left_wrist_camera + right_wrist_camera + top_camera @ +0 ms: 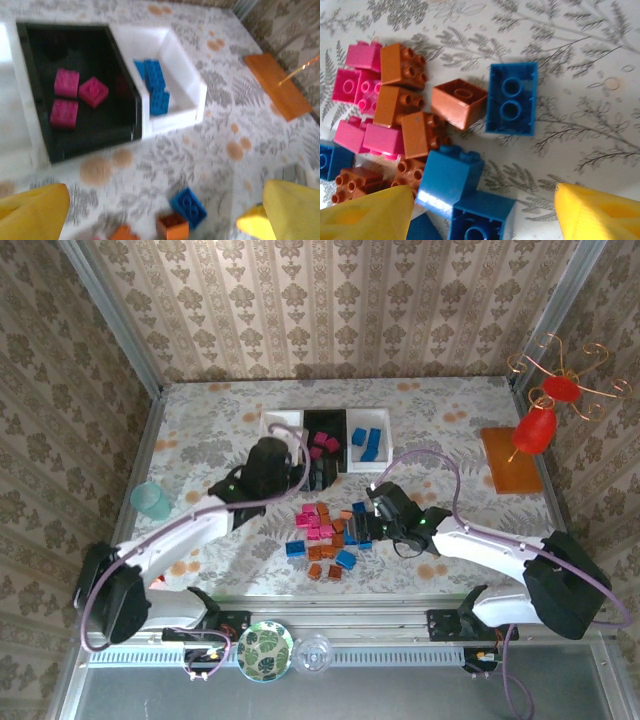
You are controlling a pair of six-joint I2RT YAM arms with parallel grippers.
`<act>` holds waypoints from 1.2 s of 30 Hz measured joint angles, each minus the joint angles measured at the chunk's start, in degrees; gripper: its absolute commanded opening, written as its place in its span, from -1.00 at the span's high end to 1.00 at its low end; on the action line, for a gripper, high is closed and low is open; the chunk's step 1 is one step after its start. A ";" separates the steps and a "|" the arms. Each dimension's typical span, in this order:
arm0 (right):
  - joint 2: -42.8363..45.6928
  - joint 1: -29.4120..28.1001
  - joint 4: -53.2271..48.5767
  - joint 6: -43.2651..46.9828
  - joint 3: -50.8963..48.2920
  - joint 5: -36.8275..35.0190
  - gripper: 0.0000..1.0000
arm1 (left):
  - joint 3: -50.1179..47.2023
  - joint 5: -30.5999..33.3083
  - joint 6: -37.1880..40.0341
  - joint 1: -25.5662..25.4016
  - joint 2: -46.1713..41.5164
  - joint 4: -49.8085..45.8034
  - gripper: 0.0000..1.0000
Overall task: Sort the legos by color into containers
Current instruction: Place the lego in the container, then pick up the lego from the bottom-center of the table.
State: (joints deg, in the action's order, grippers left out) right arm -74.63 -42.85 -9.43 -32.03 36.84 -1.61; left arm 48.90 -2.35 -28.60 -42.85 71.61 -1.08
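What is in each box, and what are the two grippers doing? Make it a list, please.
left white bin: looks empty
black bin: magenta bricks
right white bin: blue bricks
loose pile: blue, magenta and orange bricks on the table
left gripper: open, near the black bin
right gripper: open, over the loose pile

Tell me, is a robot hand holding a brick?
No. The left gripper and right gripper are both open and empty, the right one above loose bricks.

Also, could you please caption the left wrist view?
Left fingers open near the black bin; magenta legos in the black bin, blue legos in the right white bin.
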 measured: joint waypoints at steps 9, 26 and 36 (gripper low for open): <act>-3.32 -2.45 0.46 -2.56 -2.60 -0.15 -0.28 | -13.97 4.07 -3.04 -2.12 -12.92 -0.37 -1.00; 5.18 -1.99 -2.23 -3.98 -6.58 -4.00 0.49 | -15.96 6.95 -4.07 -2.12 -15.93 -1.49 -1.00; 12.41 10.51 -8.44 0.96 3.13 -3.04 0.51 | -19.50 7.37 -4.22 -2.12 -16.87 -1.90 -1.00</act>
State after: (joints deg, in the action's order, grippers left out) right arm -62.22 -32.34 -17.87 -31.07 39.97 -4.64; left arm 29.41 5.02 -32.82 -44.97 54.74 -2.98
